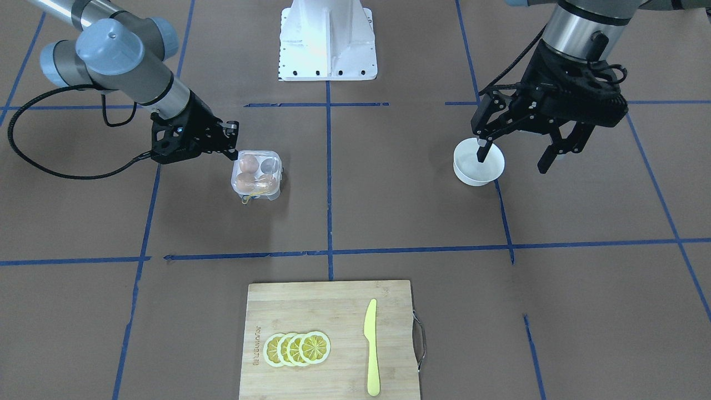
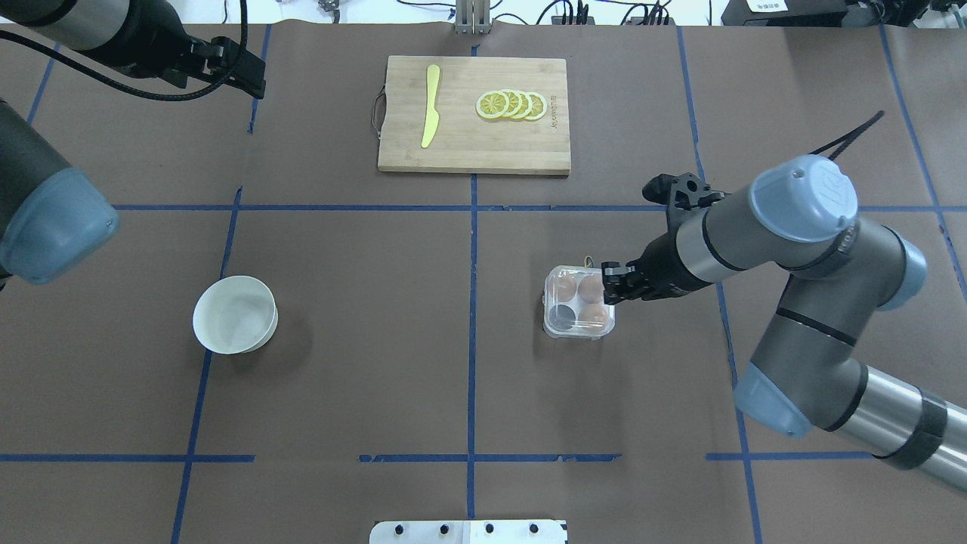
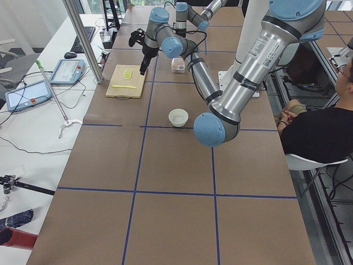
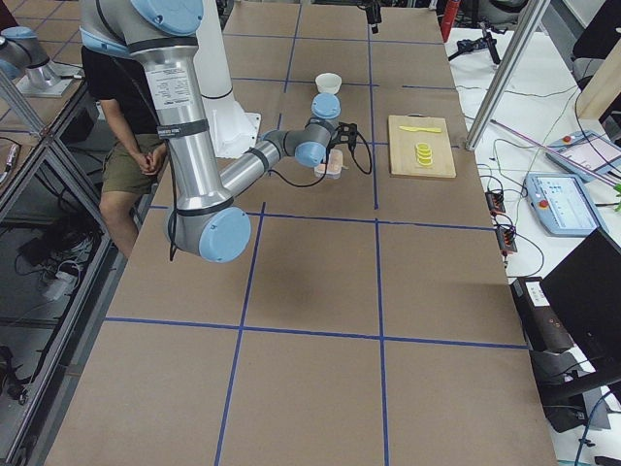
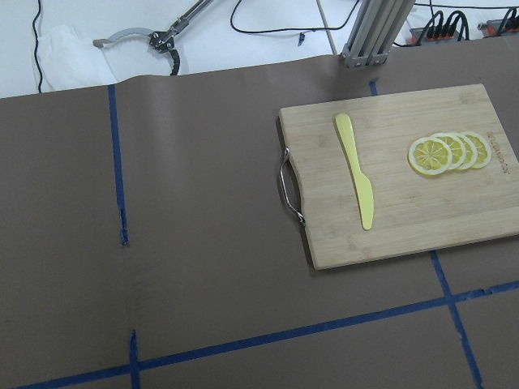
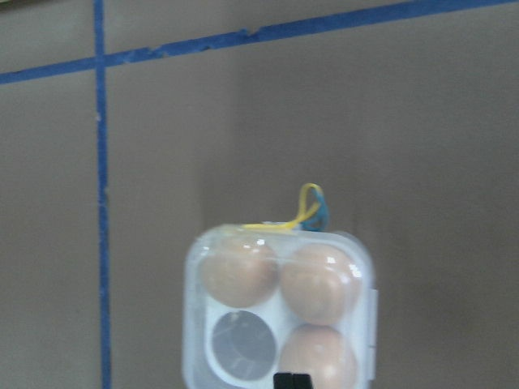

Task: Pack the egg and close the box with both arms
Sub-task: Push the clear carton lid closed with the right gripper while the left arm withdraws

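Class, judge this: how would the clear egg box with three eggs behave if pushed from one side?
The box is thin clear plastic, so it would probably slide easily and flex. Three eggs sit in it and one cup is empty, so its weight likely sits off-centre and it may turn. The eggs could crack under a hard push.

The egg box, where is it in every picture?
Front-facing: egg box left of middle, above the cutting board.
Overhead: egg box right of middle, below the board.
Exterior left: egg box far away, top middle.
Exterior right: egg box far away, upper middle.
Left wrist: not in it.
Right wrist: egg box bottom middle.
Shared landmark: the cutting board, in every view but right wrist.
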